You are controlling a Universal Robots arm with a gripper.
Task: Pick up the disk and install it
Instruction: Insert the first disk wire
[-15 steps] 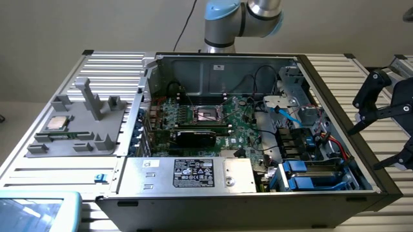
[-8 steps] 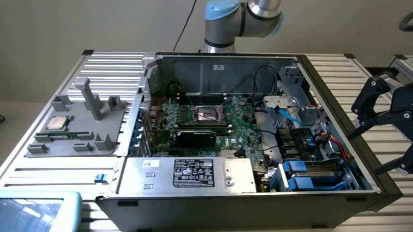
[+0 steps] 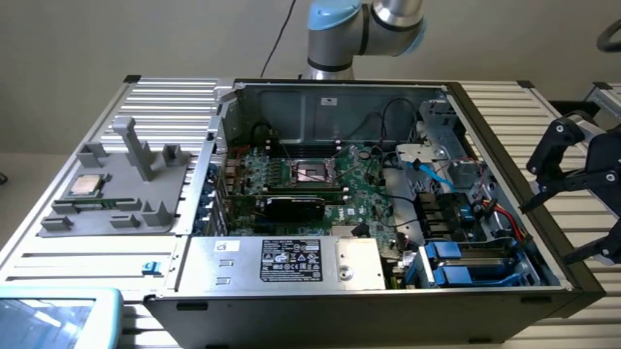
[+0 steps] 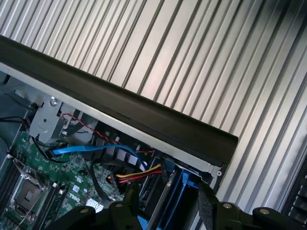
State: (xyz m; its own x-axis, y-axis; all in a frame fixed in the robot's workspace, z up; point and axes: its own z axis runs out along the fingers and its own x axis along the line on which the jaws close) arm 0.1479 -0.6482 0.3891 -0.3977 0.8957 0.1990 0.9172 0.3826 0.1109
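Note:
Two blue-bracketed drive units point(image 3: 456, 263) sit stacked in the bay at the front corner of the open computer case point(image 3: 505, 145), on the exterior view's right. I cannot tell which of them is the disk. In the wrist view a blue bracket point(image 4: 184, 184) shows in that bay, beside red and yellow wires. My gripper point(image 3: 531, 187) hangs over the case's right wall, by the drive bay, open with nothing between its black fingers point(image 4: 207, 207).
A grey fixture tray point(image 3: 116, 196) on the exterior view's left holds a silver processor chip point(image 3: 87, 185). The power supply point(image 3: 291, 262) fills the case's front. A blue cable point(image 4: 91, 149) crosses the motherboard. A teal-edged box point(image 3: 58, 316) sits at the front left.

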